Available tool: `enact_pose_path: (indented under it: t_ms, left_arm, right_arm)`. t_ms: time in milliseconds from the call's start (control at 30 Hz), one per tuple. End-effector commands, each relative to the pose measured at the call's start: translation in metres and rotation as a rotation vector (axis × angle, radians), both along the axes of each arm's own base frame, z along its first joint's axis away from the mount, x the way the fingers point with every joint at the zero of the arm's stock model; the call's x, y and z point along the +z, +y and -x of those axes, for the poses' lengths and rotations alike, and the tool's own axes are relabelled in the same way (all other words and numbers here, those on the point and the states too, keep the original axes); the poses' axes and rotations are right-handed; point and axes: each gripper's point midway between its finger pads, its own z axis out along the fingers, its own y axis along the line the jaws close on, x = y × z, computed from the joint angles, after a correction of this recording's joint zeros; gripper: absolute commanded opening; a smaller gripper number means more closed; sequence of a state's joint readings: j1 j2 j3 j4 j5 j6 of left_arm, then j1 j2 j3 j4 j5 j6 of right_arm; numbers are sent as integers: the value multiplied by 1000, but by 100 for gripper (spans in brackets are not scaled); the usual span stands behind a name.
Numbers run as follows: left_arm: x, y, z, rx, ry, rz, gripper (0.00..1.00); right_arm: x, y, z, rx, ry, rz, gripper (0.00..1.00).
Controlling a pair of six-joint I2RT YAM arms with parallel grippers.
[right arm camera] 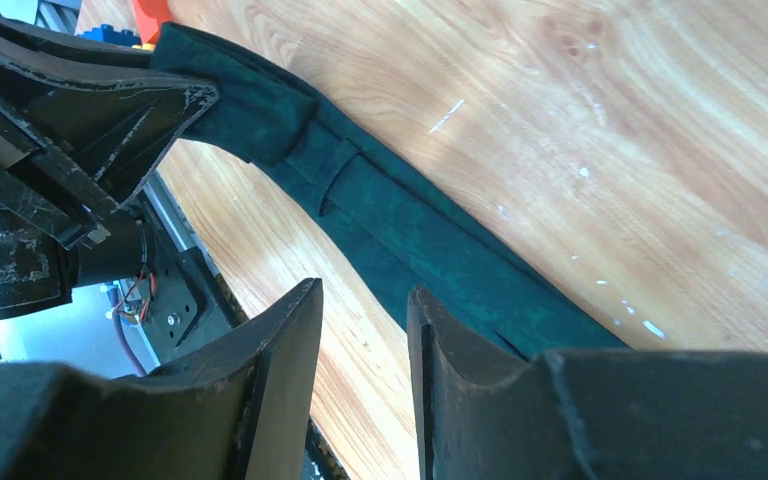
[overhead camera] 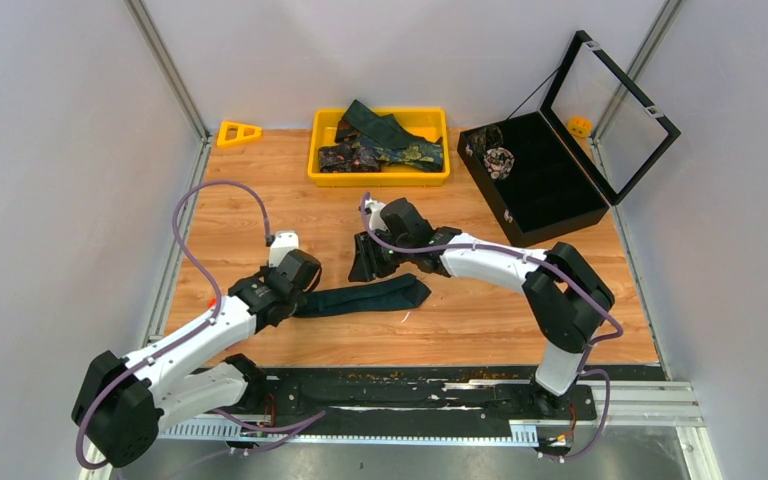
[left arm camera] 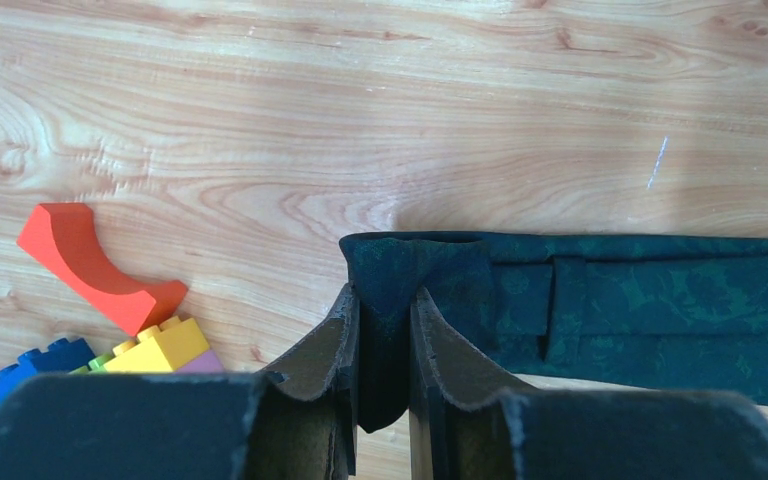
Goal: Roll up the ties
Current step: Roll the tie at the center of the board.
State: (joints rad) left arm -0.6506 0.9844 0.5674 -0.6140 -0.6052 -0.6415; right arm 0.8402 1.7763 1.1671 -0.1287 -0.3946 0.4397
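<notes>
On the wooden table (overhead camera: 460,320): we are finding one teal tie (overhead camera: 370,296) lying flat, stretching between the two arms.
Left gripper (left arm camera: 385,300): we are recording it pinching the folded end of the teal tie tight between its fingers.
Right gripper (right arm camera: 365,300): we are noting it hovering over the teal tie, jaws standing narrowly apart, gripping nothing.
Far edge: we are observing further ties (overhead camera: 380,145) lying heaped in the yellow tray (overhead camera: 380,178).
Beside the left gripper: we are seeing toy bricks (left arm camera: 160,345).
</notes>
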Motion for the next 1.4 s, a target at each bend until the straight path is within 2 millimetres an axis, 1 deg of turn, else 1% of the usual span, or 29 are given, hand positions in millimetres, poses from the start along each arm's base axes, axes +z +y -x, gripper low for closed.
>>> enact_pose_path:
  t_ms: [0, 300, 733, 1000, 1367]
  left_arm:
    - [17, 1, -11, -1, -33, -46, 0]
    - [18, 8, -10, 16, -26, -157, 0]
    - [22, -10, -12, -15, -16, -317, 0]
    - [12, -24, -10, -50, 16, -412, 0]
    - [-5, -42, -4, -100, 55, -501, 0]
  right_arm:
    - [22, -6, -12, -25, -65, -50, 38]
    - [23, -19, -18, -60, -60, -64, 38]
    - [26, -30, -19, -74, -55, -87, 38]
    - [28, -36, -20, -83, -52, -100, 38]
    - [30, -46, -23, -114, -42, -114, 38]
